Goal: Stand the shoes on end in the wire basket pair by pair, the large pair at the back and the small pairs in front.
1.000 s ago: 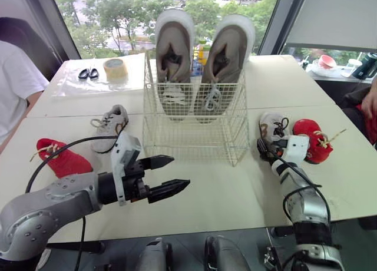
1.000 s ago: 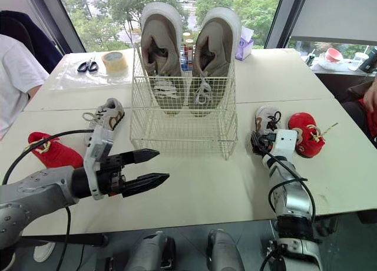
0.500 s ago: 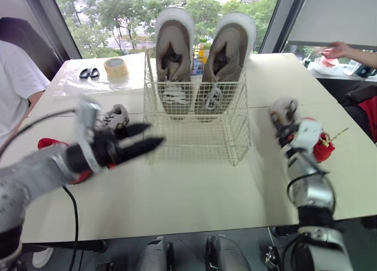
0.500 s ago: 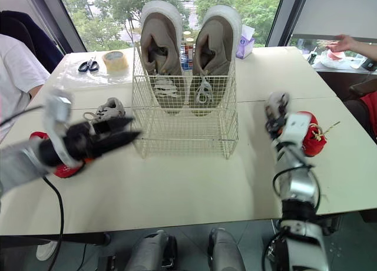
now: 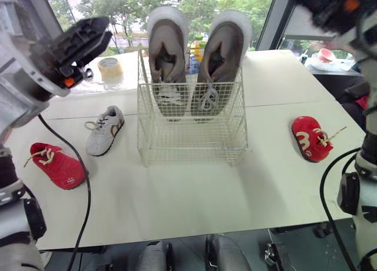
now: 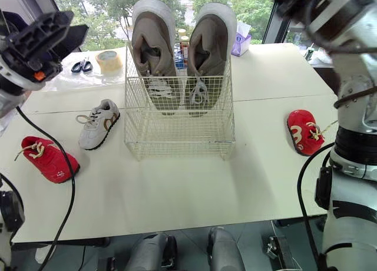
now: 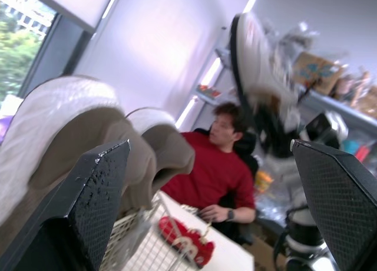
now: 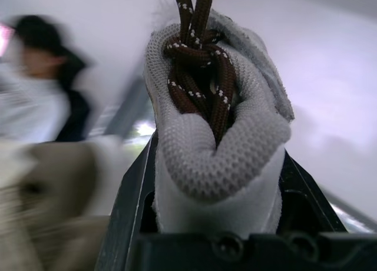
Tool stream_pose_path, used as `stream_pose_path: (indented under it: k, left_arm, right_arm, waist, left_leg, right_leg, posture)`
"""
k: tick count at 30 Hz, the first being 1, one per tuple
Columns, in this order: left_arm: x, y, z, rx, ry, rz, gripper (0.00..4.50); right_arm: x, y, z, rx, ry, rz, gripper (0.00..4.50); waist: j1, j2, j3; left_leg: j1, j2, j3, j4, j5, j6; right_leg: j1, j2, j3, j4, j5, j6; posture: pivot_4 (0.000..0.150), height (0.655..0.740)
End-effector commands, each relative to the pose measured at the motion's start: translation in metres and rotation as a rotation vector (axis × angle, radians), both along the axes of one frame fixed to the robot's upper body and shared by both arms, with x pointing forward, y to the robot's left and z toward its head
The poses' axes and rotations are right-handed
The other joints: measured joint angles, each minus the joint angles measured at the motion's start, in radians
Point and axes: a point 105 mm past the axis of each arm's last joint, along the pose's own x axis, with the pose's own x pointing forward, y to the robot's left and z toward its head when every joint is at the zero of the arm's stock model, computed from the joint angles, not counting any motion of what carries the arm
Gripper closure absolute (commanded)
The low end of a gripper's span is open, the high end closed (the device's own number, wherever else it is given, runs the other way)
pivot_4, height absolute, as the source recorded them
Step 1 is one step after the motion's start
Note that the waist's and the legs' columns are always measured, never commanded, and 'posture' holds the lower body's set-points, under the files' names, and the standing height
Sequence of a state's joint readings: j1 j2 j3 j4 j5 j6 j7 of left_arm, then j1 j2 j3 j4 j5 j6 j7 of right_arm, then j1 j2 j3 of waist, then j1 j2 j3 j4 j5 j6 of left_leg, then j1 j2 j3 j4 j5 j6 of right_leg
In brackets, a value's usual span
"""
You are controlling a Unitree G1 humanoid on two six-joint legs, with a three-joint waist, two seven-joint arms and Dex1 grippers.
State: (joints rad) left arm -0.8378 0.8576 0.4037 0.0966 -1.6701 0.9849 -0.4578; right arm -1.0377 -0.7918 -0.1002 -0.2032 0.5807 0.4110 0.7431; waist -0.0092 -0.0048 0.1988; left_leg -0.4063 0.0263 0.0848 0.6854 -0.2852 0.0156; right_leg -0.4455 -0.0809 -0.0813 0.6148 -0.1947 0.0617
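Observation:
The wire basket (image 5: 191, 126) stands mid-table with the large taupe pair (image 5: 197, 53) on end along its back. My right gripper (image 8: 218, 182) is raised high at the right (image 5: 324, 0), shut on a small grey shoe with brown laces (image 8: 218, 147). That shoe is held aloft (image 7: 259, 65) in the left wrist view. My left gripper (image 5: 94, 30) is open, raised at the upper left, and holds nothing. Its fingers (image 7: 88, 200) stand wide apart. On the table lie the other small grey shoe (image 5: 105, 131), a red shoe (image 5: 56, 165) at the left and a red shoe (image 5: 311, 138) at the right.
A tape roll (image 5: 109, 68) and scissors (image 6: 78, 65) lie at the table's back left. A person in a red shirt (image 7: 215, 171) sits beyond the table's right side. The basket's front half is open wire floor.
Both arms rose to well above the table. My right gripper lifted the small grey shoe away from beside the right red shoe. The left gripper swung up and leftward, still open.

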Motion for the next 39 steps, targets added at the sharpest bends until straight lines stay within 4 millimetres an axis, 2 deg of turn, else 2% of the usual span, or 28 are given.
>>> stream_pose_path:
  k: [1,8,15,18,20,22,25,30,32,34,36,37,39]
  left_arm:
    - [-0.014,-0.005,0.016,0.007,-0.064,-0.074,0.00]
    - [-0.016,-0.019,0.014,0.091,-0.051,-0.167,0.00]
    - [-0.016,-0.033,0.017,0.111,-0.054,-0.253,0.00]
    - [-0.012,-0.041,0.007,0.169,-0.049,-0.274,0.00]
    - [-0.003,-0.043,0.000,0.191,-0.030,-0.266,0.00]
    - [0.001,-0.041,0.002,0.176,-0.027,-0.275,0.00]
    - [-0.001,-0.040,0.004,0.171,-0.044,-0.298,0.89]
    - [-0.002,-0.036,0.008,0.144,-0.056,-0.318,3.36]
    - [-0.002,-0.035,0.009,0.139,-0.059,-0.317,4.22]
    - [-0.001,-0.035,0.010,0.132,-0.061,-0.305,4.25]
    - [0.000,-0.033,0.013,0.100,-0.065,-0.287,4.25]
    - [0.001,-0.032,0.015,0.075,-0.067,-0.274,4.25]
    - [0.002,-0.028,0.019,0.026,-0.074,-0.249,4.25]
  right_arm:
    - [-0.020,0.013,0.004,-0.084,-0.063,0.078,3.17]
    - [-0.026,0.035,-0.014,-0.186,-0.098,0.177,3.17]
    - [-0.023,0.043,-0.026,-0.262,-0.147,0.175,3.17]
    - [-0.024,0.047,-0.027,-0.266,-0.165,0.185,3.17]
    - [-0.026,0.051,-0.028,-0.275,-0.179,0.196,3.17]
    - [-0.028,0.053,-0.032,-0.297,-0.185,0.206,3.17]
    - [-0.029,0.055,-0.038,-0.330,-0.198,0.208,3.18]
    - [-0.030,0.058,-0.040,-0.342,-0.208,0.214,3.18]
    - [-0.030,0.058,-0.042,-0.349,-0.208,0.211,3.18]
    - [-0.028,0.058,-0.043,-0.357,-0.206,0.201,3.18]
    - [-0.022,0.055,-0.044,-0.344,-0.175,0.176,2.31]
    - [-0.018,0.051,-0.045,-0.312,-0.128,0.166,2.09]
    - [-0.012,0.040,-0.045,-0.235,-0.048,0.145,1.00]
  waist:
    - [0.003,-0.001,0.000]
    - [-0.001,-0.001,0.000]
    - [-0.001,-0.001,0.000]
    - [-0.001,-0.002,0.000]
    - [-0.002,-0.002,0.000]
    - [-0.001,-0.002,0.000]
    - [-0.002,-0.002,0.000]
    - [-0.002,-0.002,0.000]
    - [-0.002,-0.002,0.000]
    - [-0.002,-0.002,0.000]
    - [-0.001,-0.002,0.000]
    - [-0.001,-0.002,0.000]
    - [0.000,-0.003,-0.001]
  left_leg:
    - [0.000,0.000,0.000,0.000,0.000,0.000]
    - [0.000,-0.001,0.000,0.000,0.002,-0.004]
    - [0.000,0.000,0.000,0.000,0.004,-0.007]
    - [0.000,0.000,0.000,0.000,0.004,-0.008]
    - [0.000,-0.001,0.000,0.000,0.004,-0.008]
    - [0.000,-0.001,0.000,0.000,0.005,-0.008]
    - [0.000,-0.001,0.000,0.000,0.005,-0.008]
    - [0.000,0.000,0.000,0.000,0.005,-0.008]
    - [0.000,0.000,0.000,0.000,0.005,-0.008]
    - [0.000,0.000,0.000,0.000,0.005,-0.008]
    - [0.000,0.000,0.000,0.000,0.005,-0.008]
    - [0.000,0.000,0.000,0.000,0.005,-0.008]
    - [0.000,0.000,-0.001,0.000,0.005,-0.008]
  right_leg:
    - [0.000,0.000,0.000,0.000,0.000,0.000]
    - [0.000,-0.001,0.000,0.000,0.000,0.000]
    - [0.000,0.000,-0.001,0.000,0.000,0.000]
    - [0.000,0.000,-0.001,0.000,0.000,0.000]
    - [0.000,0.000,-0.001,0.000,0.000,0.000]
    - [0.000,0.000,-0.001,0.000,0.000,0.000]
    - [0.000,0.000,-0.001,0.000,0.000,0.000]
    - [0.000,0.000,-0.001,0.000,0.000,0.000]
    - [0.000,0.000,-0.001,0.000,0.000,0.000]
    - [0.000,0.000,-0.001,0.000,0.000,0.000]
    - [0.000,0.000,-0.001,0.000,0.000,0.000]
    - [0.000,0.000,-0.001,0.000,0.000,0.000]
    - [0.000,-0.001,-0.001,0.000,0.000,0.000]
  posture:
    - [0.150,0.7400]
    - [0.150,0.7400]
    - [0.150,0.7400]
    - [0.150,0.7400]
    - [0.150,0.7400]
    - [0.150,0.7400]
    - [0.150,0.7400]
    - [0.150,0.7400]
    - [0.150,0.7400]
    - [0.150,0.7400]
    - [0.150,0.7400]
    - [0.150,0.7400]
    - [0.150,0.7400]
